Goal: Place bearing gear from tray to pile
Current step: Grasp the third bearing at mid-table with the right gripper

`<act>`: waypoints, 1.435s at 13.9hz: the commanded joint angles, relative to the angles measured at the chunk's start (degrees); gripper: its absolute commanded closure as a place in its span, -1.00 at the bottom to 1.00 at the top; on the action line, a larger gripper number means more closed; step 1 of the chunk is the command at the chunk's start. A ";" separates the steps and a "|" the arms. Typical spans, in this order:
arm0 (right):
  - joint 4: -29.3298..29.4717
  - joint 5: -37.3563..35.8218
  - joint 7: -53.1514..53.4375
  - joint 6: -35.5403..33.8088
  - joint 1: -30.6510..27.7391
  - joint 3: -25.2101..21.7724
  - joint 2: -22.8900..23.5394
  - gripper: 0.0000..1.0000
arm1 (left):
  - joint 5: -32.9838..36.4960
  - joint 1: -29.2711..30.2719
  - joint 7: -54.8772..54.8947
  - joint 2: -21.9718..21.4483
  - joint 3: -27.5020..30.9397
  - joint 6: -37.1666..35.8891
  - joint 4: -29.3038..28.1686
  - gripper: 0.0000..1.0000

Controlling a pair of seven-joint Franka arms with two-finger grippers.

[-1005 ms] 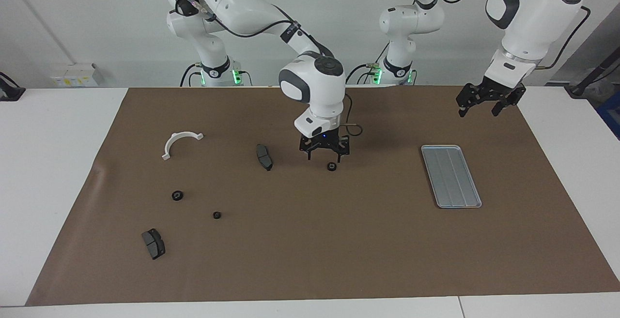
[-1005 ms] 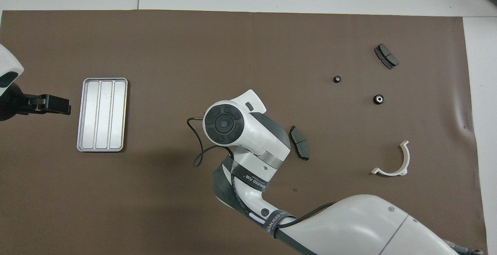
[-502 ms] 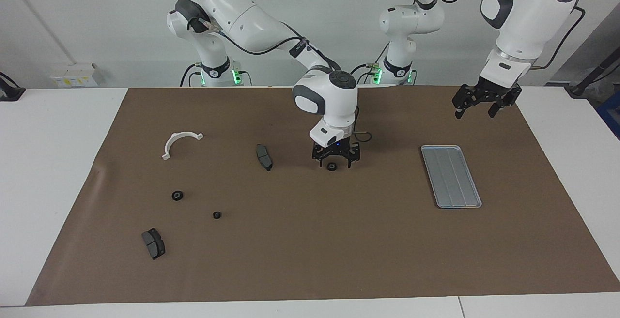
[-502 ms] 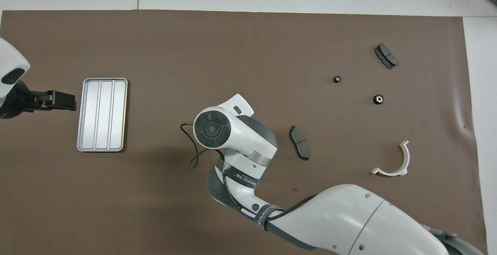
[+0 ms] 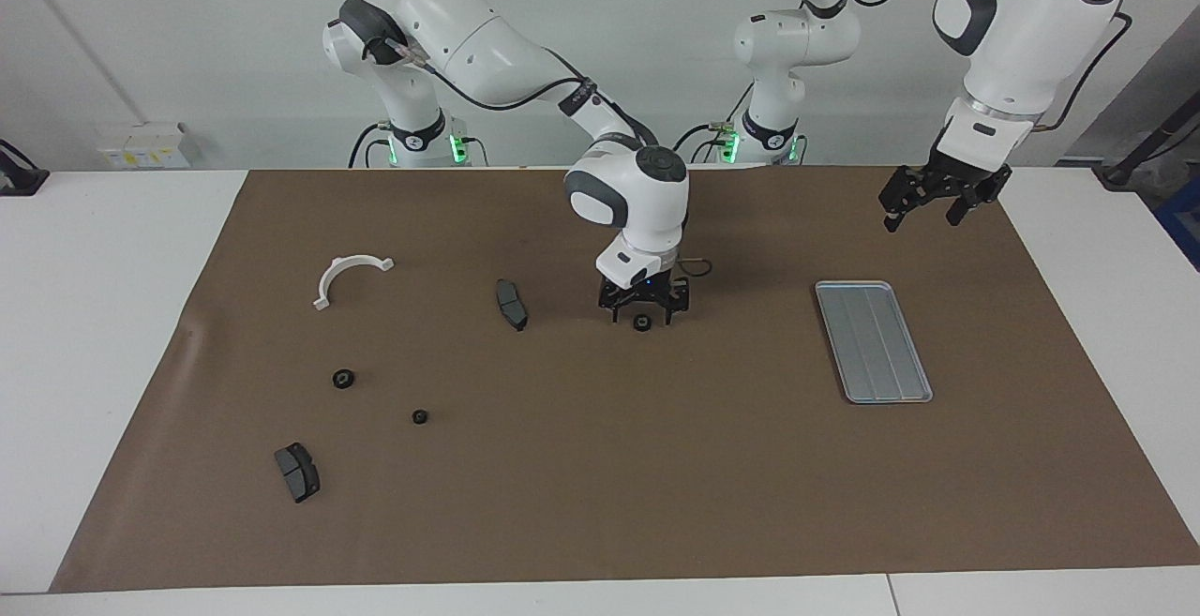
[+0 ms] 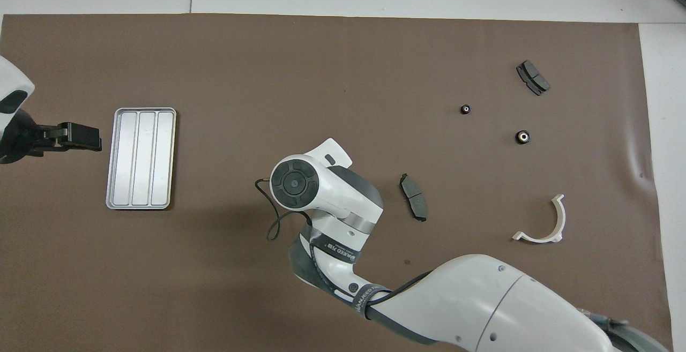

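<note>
Bearing gear, a small black round part (image 5: 642, 322), lay mid-frame on the brown mat, straddled by the right gripper's (image 5: 643, 312) spread fingers, apparently for grasping; the left gripper (image 5: 940, 194), open, waited upper right.

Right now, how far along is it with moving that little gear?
The tray already lies bare. The right gripper, open, straddles a small black gear on the mat, short of the pile. Left: carrying the gear there. The left gripper waits near the tray.

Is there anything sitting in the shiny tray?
No, the tray shows only its bare ridged floor; the small black gear lies on the mat under the right gripper.
</note>
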 commanded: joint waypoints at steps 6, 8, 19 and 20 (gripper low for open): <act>-1.15 -1.45 -0.31 2.88 -1.66 1.33 -0.24 -0.91 | 0.86 -0.21 -1.01 -0.79 0.31 -0.13 -0.86 -1.00; -1.07 -1.45 -0.31 2.79 -1.66 1.33 -0.24 -0.91 | 0.86 -0.21 -1.01 -0.79 0.31 -0.13 -0.86 -1.00; -2.12 -1.28 -0.40 2.88 -1.66 1.33 -0.24 -0.36 | 0.86 -0.21 -1.01 -0.79 0.31 -0.13 -0.86 -1.00; -2.12 -1.19 -0.31 2.79 -1.66 1.42 -0.24 -0.34 | 0.86 -0.21 -1.01 -0.79 0.31 -0.13 -0.86 -1.00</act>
